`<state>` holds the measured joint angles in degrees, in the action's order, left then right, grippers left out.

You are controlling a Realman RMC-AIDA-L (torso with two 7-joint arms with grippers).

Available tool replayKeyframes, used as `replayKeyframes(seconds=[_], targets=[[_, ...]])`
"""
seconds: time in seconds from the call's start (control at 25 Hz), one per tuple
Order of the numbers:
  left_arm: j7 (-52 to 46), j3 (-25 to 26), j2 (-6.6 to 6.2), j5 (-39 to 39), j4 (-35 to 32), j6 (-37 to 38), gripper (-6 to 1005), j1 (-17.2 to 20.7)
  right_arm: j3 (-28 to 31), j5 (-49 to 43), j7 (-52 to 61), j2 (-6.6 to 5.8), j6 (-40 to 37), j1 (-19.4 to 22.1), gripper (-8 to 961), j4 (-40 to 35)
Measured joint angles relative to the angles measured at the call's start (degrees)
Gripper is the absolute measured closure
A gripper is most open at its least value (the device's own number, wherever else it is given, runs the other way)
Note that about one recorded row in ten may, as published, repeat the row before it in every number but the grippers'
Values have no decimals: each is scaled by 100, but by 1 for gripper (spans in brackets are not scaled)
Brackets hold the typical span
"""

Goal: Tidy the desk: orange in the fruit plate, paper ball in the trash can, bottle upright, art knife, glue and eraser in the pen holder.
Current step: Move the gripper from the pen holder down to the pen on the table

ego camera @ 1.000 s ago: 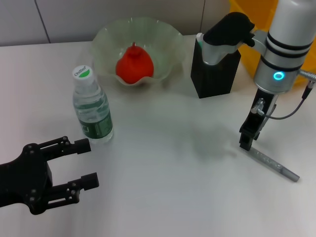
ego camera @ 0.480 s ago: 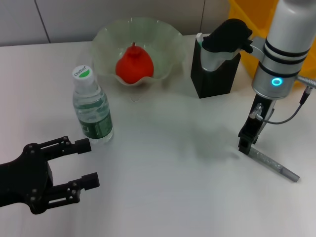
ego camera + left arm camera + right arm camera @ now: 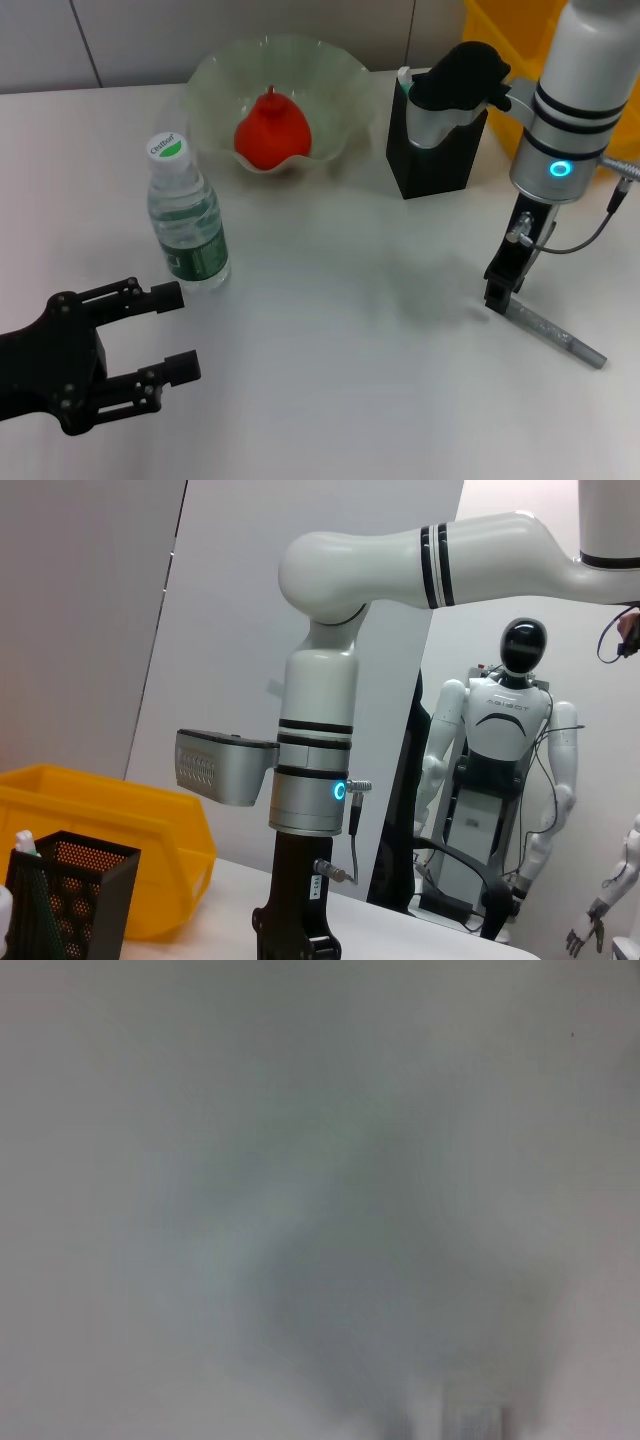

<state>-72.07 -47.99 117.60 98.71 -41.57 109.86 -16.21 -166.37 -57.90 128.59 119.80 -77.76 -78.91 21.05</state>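
Observation:
The orange [image 3: 271,131] lies in the pale-green fruit plate [image 3: 215,85] at the back. The bottle [image 3: 186,215] stands upright on the left. My left gripper [image 3: 185,330] rests open and empty near the front left, just short of the bottle. A grey art knife [image 3: 555,339] lies flat at the right. My right gripper [image 3: 497,292] points straight down onto the knife's near end. The black mesh pen holder [image 3: 432,150] holds a white-and-green glue stick [image 3: 404,80]. The yellow trash can [image 3: 505,30] stands behind it. Paper ball and eraser are out of view.
The left wrist view shows the right arm [image 3: 312,780] upright over the table, with the pen holder [image 3: 70,900] and trash can [image 3: 110,820] beside it. Another robot [image 3: 510,780] stands in the room beyond. The right wrist view shows only blurred tabletop.
The right arm's wrist has turned slightly while its gripper stays at the knife's end. The left arm, the bottle and the orange have not moved.

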Motion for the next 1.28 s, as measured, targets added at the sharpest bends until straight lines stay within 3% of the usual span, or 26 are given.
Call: replayKeyframes(seconds=[1.04, 1.28], targets=[[0, 0, -9, 6, 61, 7, 271, 3, 0, -194, 144, 7, 95, 51, 631, -209], [0, 0, -9, 8, 61, 3, 271, 3, 0, -225, 183, 9, 152, 51, 720, -225]])
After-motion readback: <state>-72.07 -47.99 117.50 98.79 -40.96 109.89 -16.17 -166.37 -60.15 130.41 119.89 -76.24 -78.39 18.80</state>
